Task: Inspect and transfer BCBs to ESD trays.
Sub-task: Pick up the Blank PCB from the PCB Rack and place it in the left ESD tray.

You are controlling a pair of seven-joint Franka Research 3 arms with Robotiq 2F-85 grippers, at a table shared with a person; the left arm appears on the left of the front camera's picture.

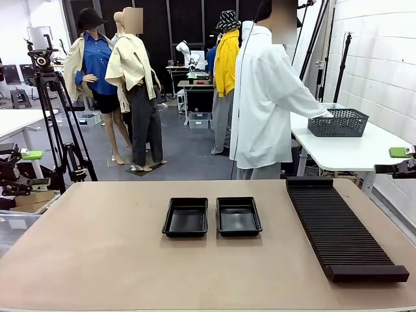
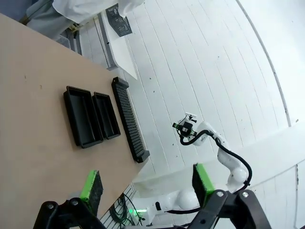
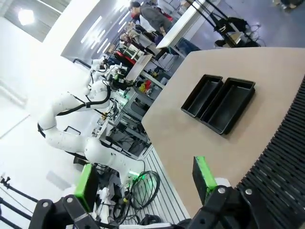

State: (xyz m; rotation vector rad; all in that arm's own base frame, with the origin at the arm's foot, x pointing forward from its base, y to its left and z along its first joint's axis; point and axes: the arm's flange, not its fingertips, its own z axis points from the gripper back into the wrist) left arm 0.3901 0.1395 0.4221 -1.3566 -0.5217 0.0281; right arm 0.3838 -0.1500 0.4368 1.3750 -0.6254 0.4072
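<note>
Two empty black ESD trays sit side by side at the middle of the table. No green BCB is in view. My left gripper hangs off the table's left edge, far from the trays. In the left wrist view my left gripper is open with nothing between its green pads, and the trays lie well beyond it. My right gripper waits past the right edge. The right wrist view has my right gripper open and empty, with the trays ahead.
A long black ribbed rack lies along the table's right side. A person in a white shirt stands at the far edge, hand at a dark mesh basket on a white side table. A camera tripod stands at the far left.
</note>
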